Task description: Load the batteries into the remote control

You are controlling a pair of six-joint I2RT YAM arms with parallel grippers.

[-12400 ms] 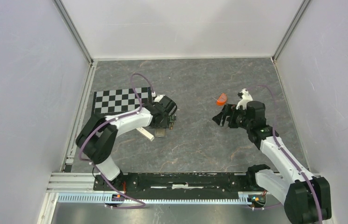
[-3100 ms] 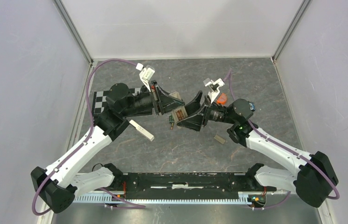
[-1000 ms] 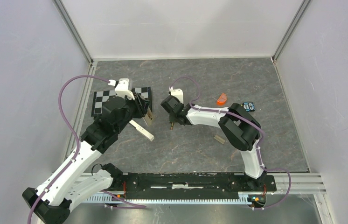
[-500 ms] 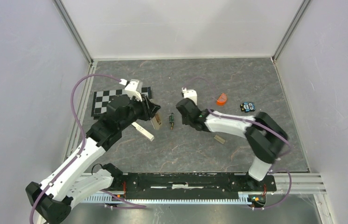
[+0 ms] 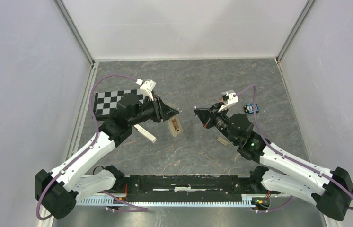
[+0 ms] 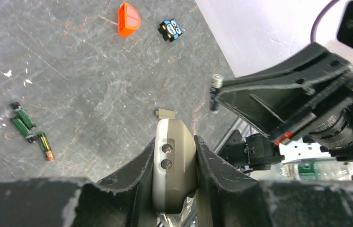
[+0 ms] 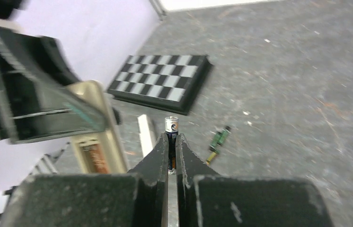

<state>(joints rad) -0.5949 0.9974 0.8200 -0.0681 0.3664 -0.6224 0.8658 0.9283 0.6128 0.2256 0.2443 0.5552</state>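
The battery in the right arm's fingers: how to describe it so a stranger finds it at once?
Start at the checkerboard on the left and go right, past the remote control in the left gripper, to the right gripper. The battery pokes out between its fingers, silver cap outward; the other batteries lie loose on the table.

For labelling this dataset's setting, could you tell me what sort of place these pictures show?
Probably a robot lab test cell: white panel walls enclose a grey tabletop, a checkerboard lies on it, and left arm and right arm share a base rail.
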